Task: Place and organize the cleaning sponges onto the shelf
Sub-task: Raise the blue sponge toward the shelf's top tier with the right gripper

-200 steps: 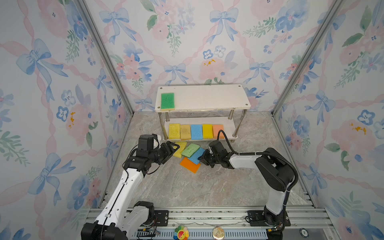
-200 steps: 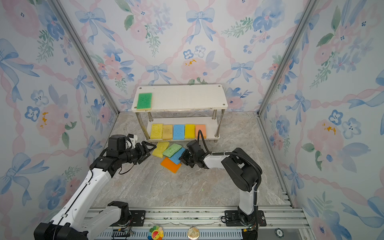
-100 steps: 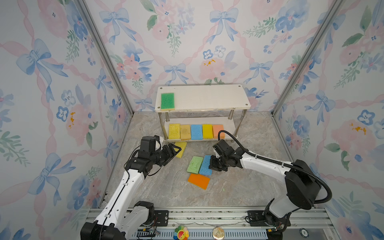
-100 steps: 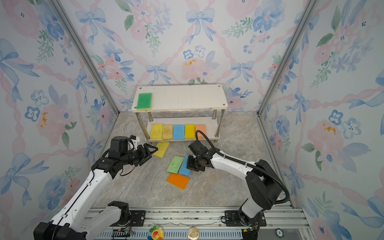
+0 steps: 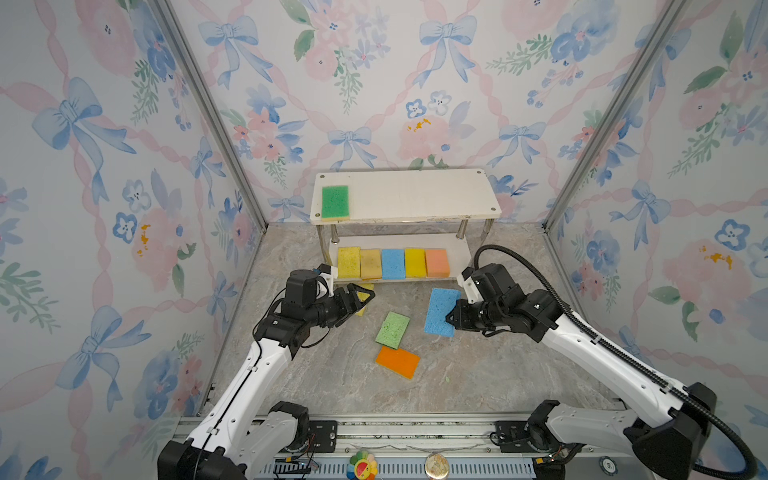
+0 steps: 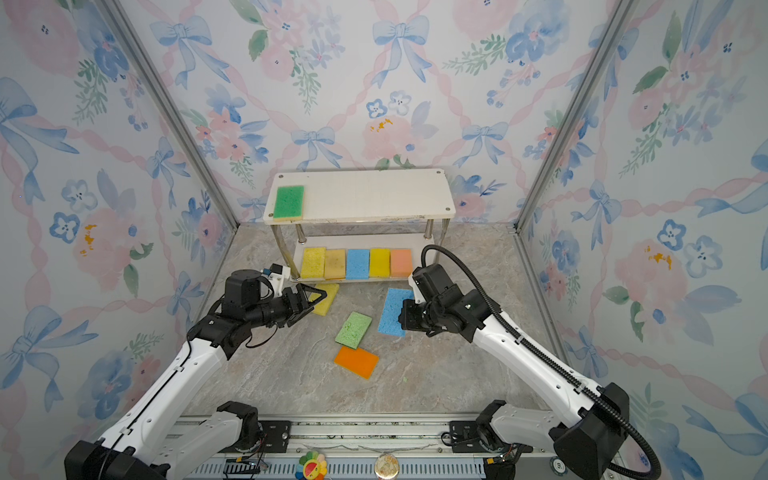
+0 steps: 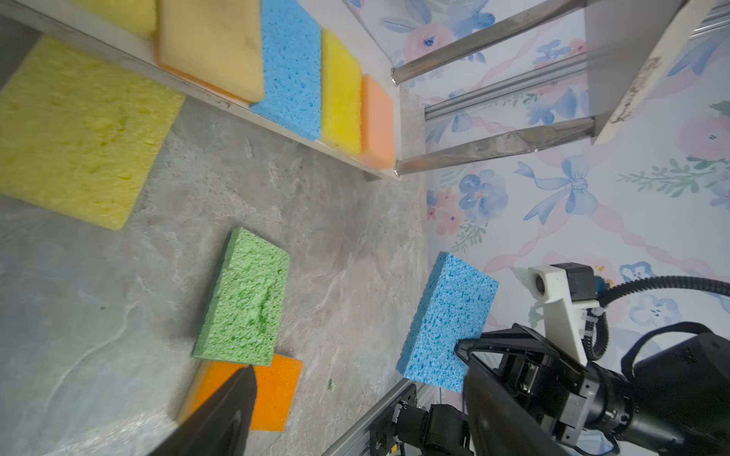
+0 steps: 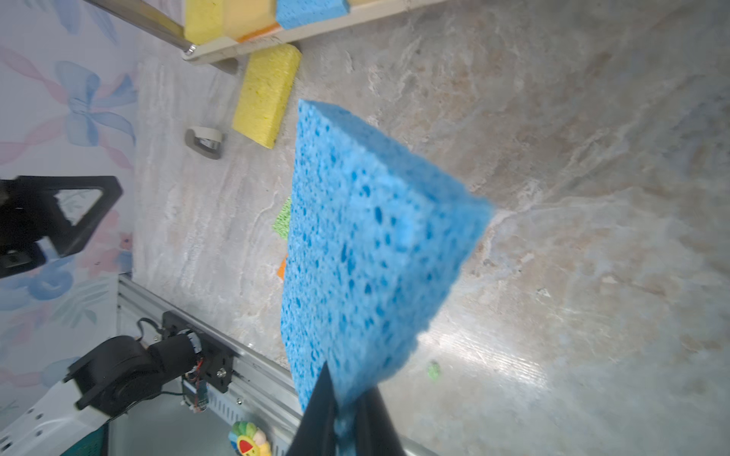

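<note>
right gripper [image 5: 451,320] pinches the blue sponge [image 5: 440,309] tight by its short end, off the floor at centre right, probably for the shelf [image 5: 415,195] lower row. left gripper [image 5: 361,303] is wide apart, empty, by the yellow sponge [image 6: 330,301].

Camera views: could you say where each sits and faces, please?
Top views: high overhead, looking down at shelf; left arm, right arm show.
Left wrist: on left arm, facing light green sponge; both fingers show.
Right wrist: on right arm, facing held blue sponge; right end effector shows.
Shared: both wrist views show blue sponge, opposite arm.
</note>
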You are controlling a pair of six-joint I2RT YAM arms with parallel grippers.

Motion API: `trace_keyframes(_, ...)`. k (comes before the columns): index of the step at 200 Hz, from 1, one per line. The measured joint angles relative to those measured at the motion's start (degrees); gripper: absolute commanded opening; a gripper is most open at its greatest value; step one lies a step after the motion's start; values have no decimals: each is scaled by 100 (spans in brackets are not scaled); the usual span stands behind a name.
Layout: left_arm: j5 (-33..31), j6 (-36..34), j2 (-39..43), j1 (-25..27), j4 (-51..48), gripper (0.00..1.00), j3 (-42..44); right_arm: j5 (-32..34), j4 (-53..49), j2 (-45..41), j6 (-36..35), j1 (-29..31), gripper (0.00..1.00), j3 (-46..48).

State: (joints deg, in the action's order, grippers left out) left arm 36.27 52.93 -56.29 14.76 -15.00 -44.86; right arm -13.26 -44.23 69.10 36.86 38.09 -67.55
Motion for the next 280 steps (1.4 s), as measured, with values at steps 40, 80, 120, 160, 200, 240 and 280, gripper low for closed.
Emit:
trace_keyframes(40,649,789,-33,334,1488,86,105,-997,129,232,-225,-28,13,-1082)
trace_keyframes(80,984,1311,-55,476,2275,74,105,-1532,490,483,-138,232,13,-1414)
trace_keyframes(120,1128,1620,-55,498,2605,55,105,-1759,669,831,2,457,13,-1537)
trace_keyframes(160,1176,1808,-55,527,2828,22,105,-1897,824,999,125,496,13,-1547)
trace_keyframes(200,1152,1937,-98,525,3084,11,129,-1906,787,1191,306,516,30,-1705)
trace_keyframes(240,1005,1836,-225,531,2927,3,114,-1593,490,1224,437,516,51,-1797)
trace_keyframes(280,763,1777,-363,507,2662,2,22,-1362,332,1198,579,522,52,-1779)
